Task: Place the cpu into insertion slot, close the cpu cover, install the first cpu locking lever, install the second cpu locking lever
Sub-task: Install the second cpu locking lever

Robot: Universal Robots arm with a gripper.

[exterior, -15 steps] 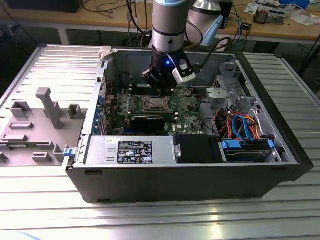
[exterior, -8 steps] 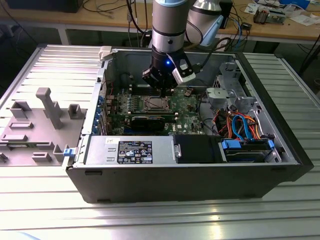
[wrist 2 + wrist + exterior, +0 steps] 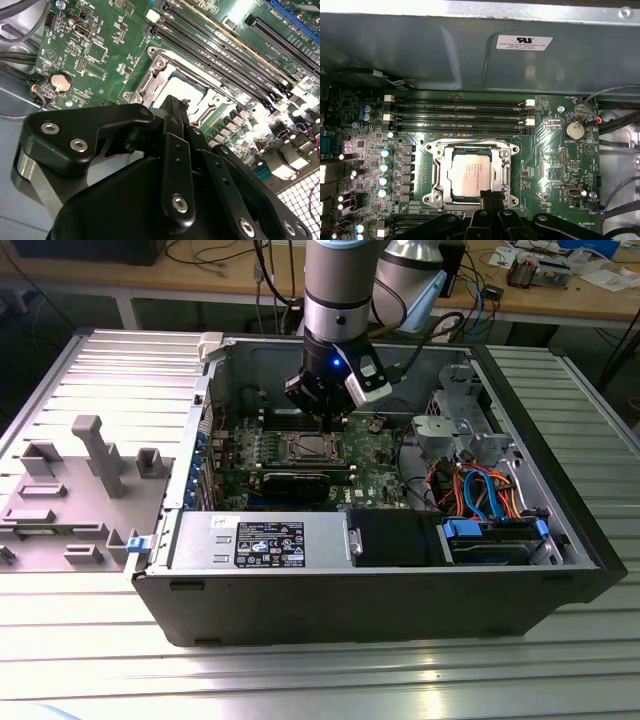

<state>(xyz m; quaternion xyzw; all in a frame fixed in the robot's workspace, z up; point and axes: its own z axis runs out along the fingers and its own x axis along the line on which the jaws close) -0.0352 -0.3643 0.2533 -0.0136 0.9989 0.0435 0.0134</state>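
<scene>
The cpu (image 3: 471,172), a square silver-grey chip, lies flat in the insertion slot (image 3: 310,448) on the green motherboard. The cpu cover (image 3: 470,146), a silver frame with a square window, lies down around the chip. My gripper (image 3: 490,196) hovers just above the cpu in the slot, its black fingers pressed together with nothing visible between them. In the second wrist view the gripper (image 3: 176,106) stands over the cpu (image 3: 187,90) and hides part of the slot. In the exterior view the gripper (image 3: 322,410) hangs inside the open computer case. I can make out the locking levers.
Memory slots (image 3: 455,112) run along the slot's far side, below the case wall (image 3: 470,50). A coin battery (image 3: 574,130) sits nearby. A long black expansion card (image 3: 295,482), a power supply (image 3: 260,540) and coloured cables (image 3: 480,490) crowd the case. A grey fixture tray (image 3: 80,480) lies at the exterior view's left.
</scene>
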